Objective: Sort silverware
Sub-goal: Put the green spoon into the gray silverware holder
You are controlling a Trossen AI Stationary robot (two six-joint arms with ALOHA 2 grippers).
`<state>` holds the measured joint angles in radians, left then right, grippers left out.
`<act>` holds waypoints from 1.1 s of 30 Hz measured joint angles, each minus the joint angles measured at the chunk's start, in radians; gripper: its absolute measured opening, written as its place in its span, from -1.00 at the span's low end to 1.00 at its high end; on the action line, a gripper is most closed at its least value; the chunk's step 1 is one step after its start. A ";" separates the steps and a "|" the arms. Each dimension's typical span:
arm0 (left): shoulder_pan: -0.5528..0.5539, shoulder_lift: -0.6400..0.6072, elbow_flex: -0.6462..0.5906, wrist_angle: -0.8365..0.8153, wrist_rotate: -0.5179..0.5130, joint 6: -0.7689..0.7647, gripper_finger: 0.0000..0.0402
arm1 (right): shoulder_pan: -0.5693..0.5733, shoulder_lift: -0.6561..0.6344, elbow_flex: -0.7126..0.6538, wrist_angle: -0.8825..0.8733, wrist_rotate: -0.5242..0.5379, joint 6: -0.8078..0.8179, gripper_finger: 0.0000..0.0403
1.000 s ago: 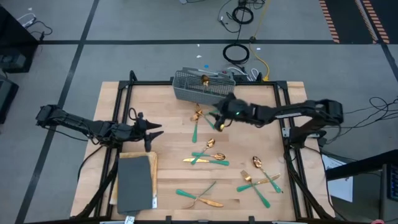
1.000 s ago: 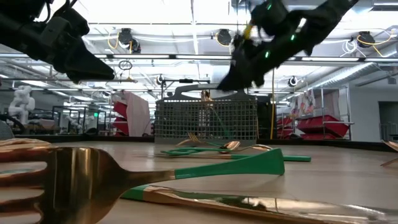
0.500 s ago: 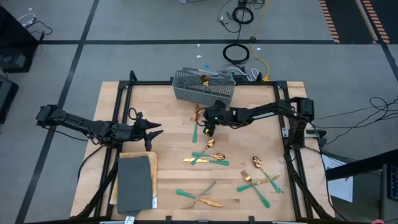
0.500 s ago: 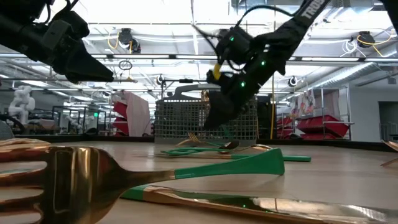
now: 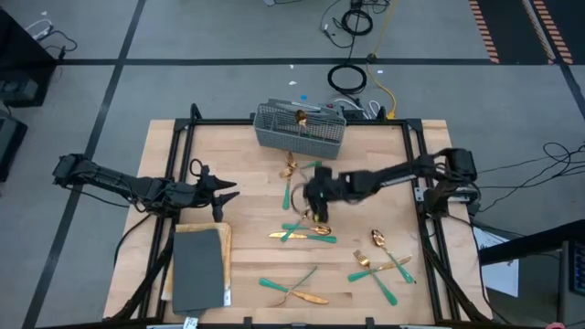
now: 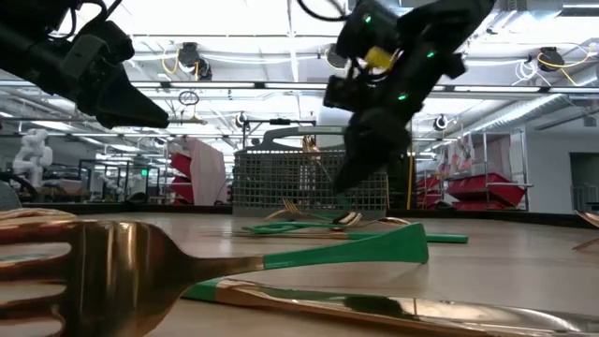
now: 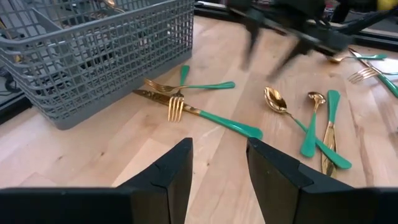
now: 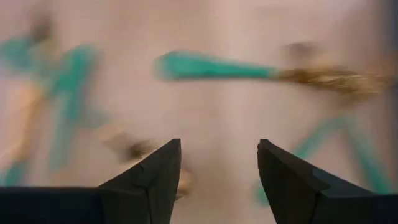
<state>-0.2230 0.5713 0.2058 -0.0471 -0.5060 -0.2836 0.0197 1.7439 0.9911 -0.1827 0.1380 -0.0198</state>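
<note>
**Right arm poised over scattered cutlery, nothing yet gripped**

*High view.* The right gripper [image 5: 315, 203] hangs over the middle of the pale wooden table [image 5: 247, 174], above a cluster of gold-headed, teal-handled silverware [image 5: 306, 229]. More pieces lie crossed near the front edge [image 5: 294, 290] and at the right [image 5: 382, 265]. The grey wire basket [image 5: 300, 127] stands at the far edge. The left gripper [image 5: 222, 195] waits at the left side, beside a flat grey pad [image 5: 197, 270]. Grey floor and coiled cables surround the table.

*Low view.* The right gripper [image 6: 360, 173] is above the tabletop, in front of the basket [image 6: 309, 180]; a fork [image 6: 122, 271] fills the foreground. Shelving and ceiling lights lie beyond.

*Left wrist view.* The left fingers [image 7: 177, 171] stand apart, empty. Two forks [image 7: 208, 118] and a knife lie just beside the basket [image 7: 93, 50].

*Right wrist view.* The right fingers [image 8: 155, 177] are spread, holding nothing, over a blurred teal handle [image 8: 211, 65].

*Judgement.* The pickup should go best on a single handle clear of crossings, with the fingers astride it.
</note>
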 joint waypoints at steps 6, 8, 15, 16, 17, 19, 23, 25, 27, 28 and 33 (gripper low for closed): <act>0.000 0.000 0.000 0.003 0.000 0.000 -0.22 | 0.128 0.012 0.000 -0.030 -0.007 0.039 0.00; 0.000 0.000 0.000 0.004 0.000 0.000 -0.22 | 0.143 0.012 0.000 -0.017 -0.004 0.068 0.00; 0.000 0.000 0.000 0.004 0.000 -0.008 -0.22 | 0.169 0.023 0.000 -0.004 -0.008 0.128 0.00; 0.000 0.000 0.000 0.004 0.000 -0.015 -0.22 | 0.174 0.028 0.000 0.001 -0.007 0.137 0.00; 0.000 0.000 0.000 0.001 0.000 -0.021 -0.22 | 0.178 0.033 0.000 0.007 -0.007 0.140 0.00; 0.000 0.001 0.000 -0.001 0.000 -0.025 -0.22 | 0.186 0.050 0.000 0.008 -0.007 0.145 0.00; 0.000 0.007 0.000 -0.008 0.000 -0.025 -0.22 | 0.193 0.086 0.000 0.014 -0.011 0.164 0.00; 0.000 0.008 0.000 -0.010 0.000 -0.025 -0.22 | 0.191 0.103 0.000 0.015 -0.008 0.174 -0.01; 0.000 0.009 0.000 -0.011 0.000 -0.026 -0.22 | 0.184 0.117 0.001 0.013 0.004 0.185 -0.04; 0.000 0.009 0.000 -0.014 0.000 -0.026 -0.22 | 0.183 0.121 0.001 0.012 0.010 0.194 -0.07; 0.000 0.011 0.000 -0.015 0.000 -0.025 -0.22 | 0.174 0.132 0.004 -0.006 0.009 0.218 -0.51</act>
<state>-0.2230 0.5823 0.2062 -0.0626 -0.5060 -0.3088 0.1936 1.8763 0.9951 -0.1892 0.1472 0.1984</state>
